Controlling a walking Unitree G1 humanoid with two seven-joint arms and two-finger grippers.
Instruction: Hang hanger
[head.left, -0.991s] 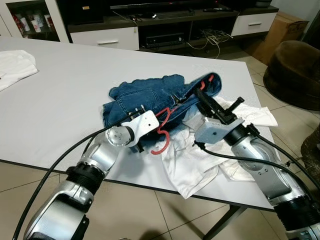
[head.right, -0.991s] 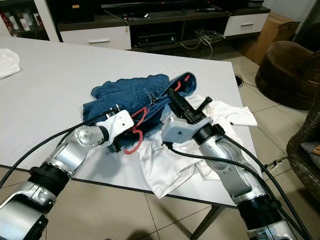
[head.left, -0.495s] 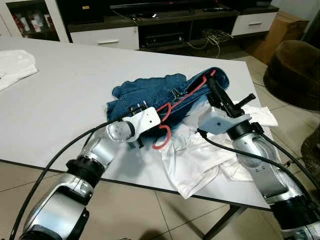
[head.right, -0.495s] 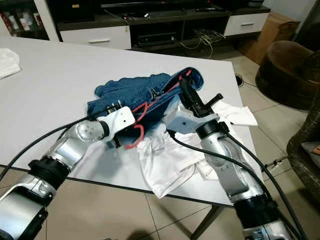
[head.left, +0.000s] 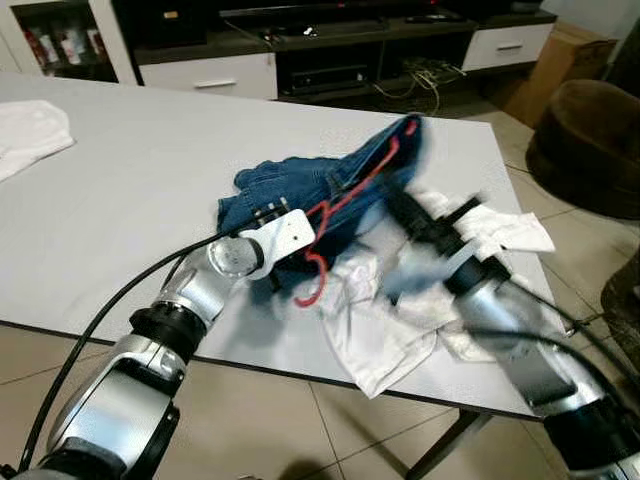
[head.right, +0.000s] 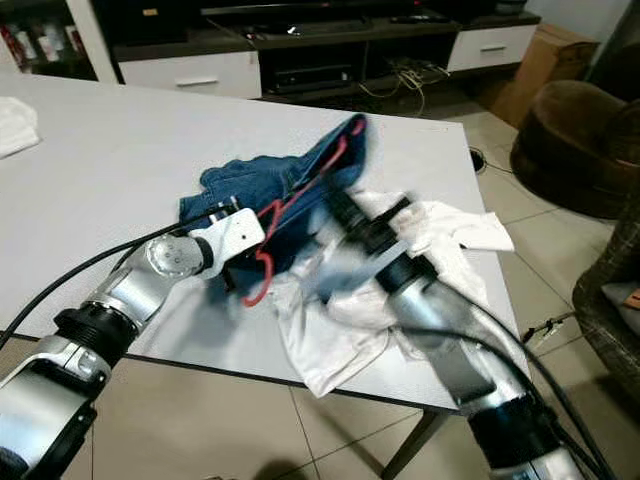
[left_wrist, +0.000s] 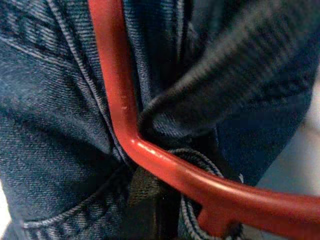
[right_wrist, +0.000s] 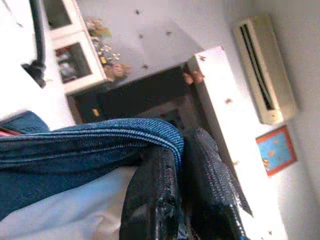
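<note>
The jeans (head.left: 320, 190) sit mid-frame on the table (head.left: 130, 200), draped over a red hanger (head.left: 350, 195) whose hook (head.left: 312, 285) dangles toward the lower centre. The left gripper (head.left: 290, 262), left of centre, is down among the denim beside the hook; its wrist view has the hanger bar and a dark finger (left_wrist: 145, 210) right up against the denim, but I cannot tell whether its fingers are apart or together. The right gripper (right_wrist: 182, 165), blurred at centre right in the eye views, has its 2 fingers pressed together on the jeans' hem, which is lifted toward the upper centre of the frame.

To do this well, I judge that the right gripper should keep the hem taut while the left steadies the hanger near the hook, so the denim does not slide off the bar. The 2 arms should rise evenly, or the hanger will tilt.

A white cloth (head.left: 400, 310) lies rumpled under the right arm at lower right, and another (head.left: 30, 135) lies at the far left edge. Beyond the table are a dark TV unit (head.left: 340, 50), white drawers (head.left: 210, 75), a brown seat (head.left: 590, 145) at upper right, and a tiled floor (head.left: 300, 430).
</note>
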